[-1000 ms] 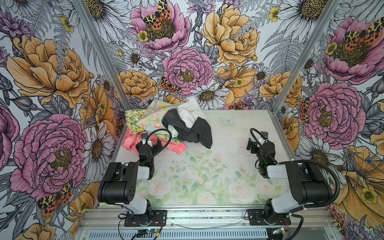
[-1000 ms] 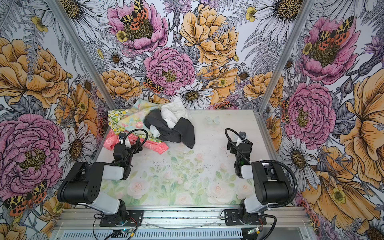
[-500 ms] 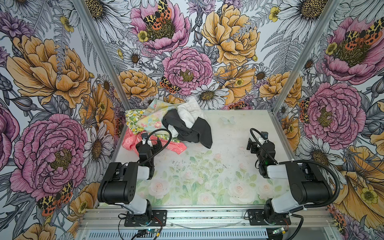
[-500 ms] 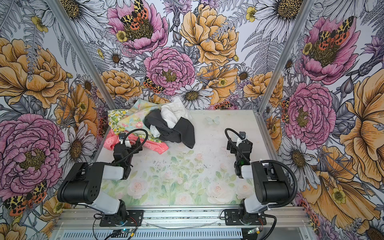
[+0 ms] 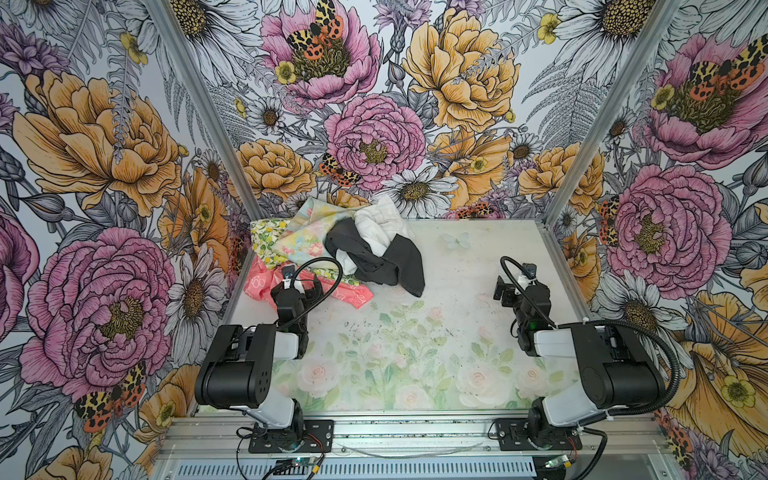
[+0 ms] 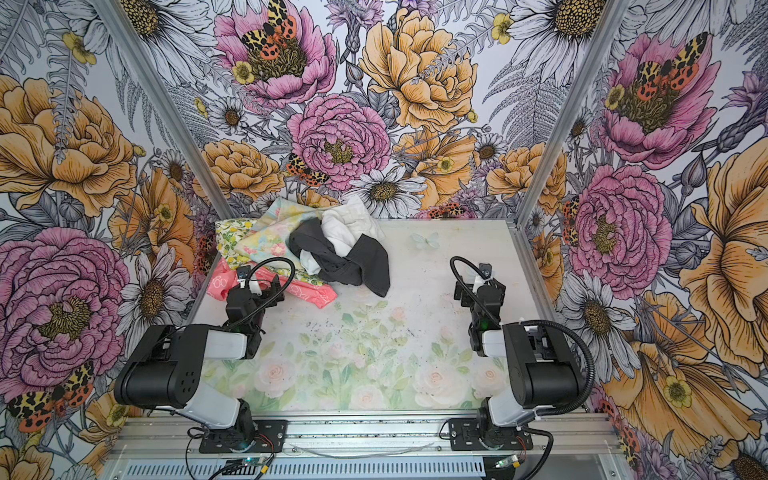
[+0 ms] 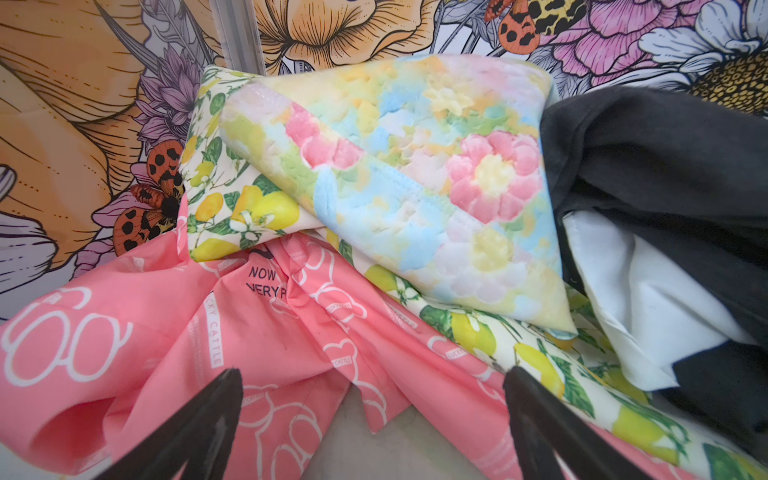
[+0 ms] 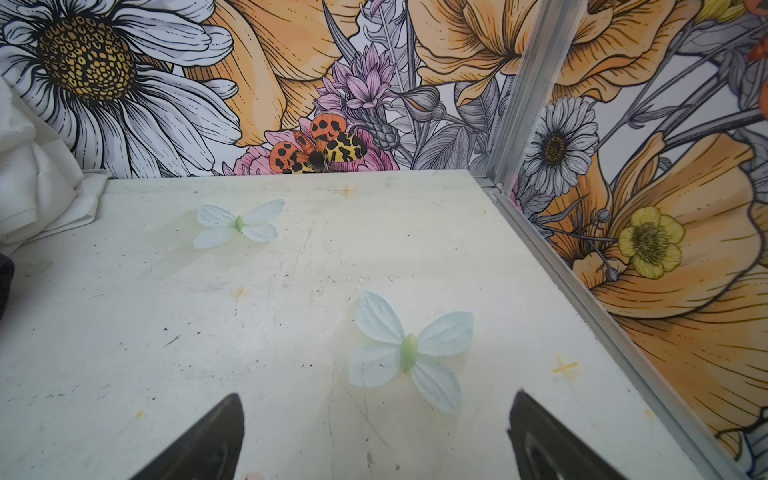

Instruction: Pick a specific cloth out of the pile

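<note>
Left gripper gapes wide, empty — coral cloth just ahead reads "LUCKY CATTLE", "NOW VERY"; right gripper equally wide, empty.

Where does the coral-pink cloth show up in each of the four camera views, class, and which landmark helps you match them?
Top view: the coral-pink cloth lies at the near left edge of the pile.
Top view: the coral-pink cloth lies at the same near left edge.
Left wrist: the coral-pink cloth fills the foreground, closest to the camera.
Right wrist: not in view.
Shared landmark: the white cloth, visible in all four.
</note>
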You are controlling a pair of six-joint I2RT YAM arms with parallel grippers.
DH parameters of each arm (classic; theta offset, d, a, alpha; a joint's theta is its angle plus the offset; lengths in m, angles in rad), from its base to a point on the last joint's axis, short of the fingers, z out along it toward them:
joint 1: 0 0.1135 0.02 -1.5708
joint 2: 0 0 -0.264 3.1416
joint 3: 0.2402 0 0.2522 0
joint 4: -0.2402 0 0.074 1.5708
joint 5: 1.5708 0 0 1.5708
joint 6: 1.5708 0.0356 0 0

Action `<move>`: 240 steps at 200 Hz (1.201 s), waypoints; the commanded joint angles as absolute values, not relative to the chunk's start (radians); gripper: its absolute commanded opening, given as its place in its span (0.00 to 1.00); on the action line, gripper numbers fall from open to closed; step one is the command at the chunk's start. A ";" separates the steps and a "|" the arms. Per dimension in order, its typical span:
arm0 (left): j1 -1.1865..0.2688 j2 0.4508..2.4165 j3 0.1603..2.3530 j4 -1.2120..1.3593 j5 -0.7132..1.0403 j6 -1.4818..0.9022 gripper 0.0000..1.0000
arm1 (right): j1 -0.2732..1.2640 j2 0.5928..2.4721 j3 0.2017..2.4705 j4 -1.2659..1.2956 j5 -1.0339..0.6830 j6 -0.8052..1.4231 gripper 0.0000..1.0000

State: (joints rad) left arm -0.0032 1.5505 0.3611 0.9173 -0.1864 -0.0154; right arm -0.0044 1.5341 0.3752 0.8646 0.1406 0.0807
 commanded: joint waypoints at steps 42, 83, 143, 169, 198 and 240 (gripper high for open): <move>0.003 1.467 0.390 0.840 -0.164 -0.012 0.99 | 0.006 1.479 0.426 0.764 0.207 0.089 0.99; 0.002 1.360 0.445 0.624 -0.200 -0.051 0.99 | 0.037 1.408 0.505 0.572 0.258 0.068 1.00; -0.022 1.221 0.522 0.339 -0.247 -0.164 0.99 | 0.076 1.332 0.605 0.474 0.296 0.063 0.99; -0.035 1.171 0.566 0.172 -0.249 -0.248 0.99 | 0.120 1.360 0.710 0.397 0.273 0.077 0.99; -0.041 1.110 0.574 0.039 -0.243 -0.381 0.99 | 0.200 1.423 0.829 0.336 0.202 0.090 0.98; -0.051 1.089 0.632 -0.207 -0.169 -0.506 0.95 | 0.368 1.549 0.984 0.206 0.031 0.012 0.92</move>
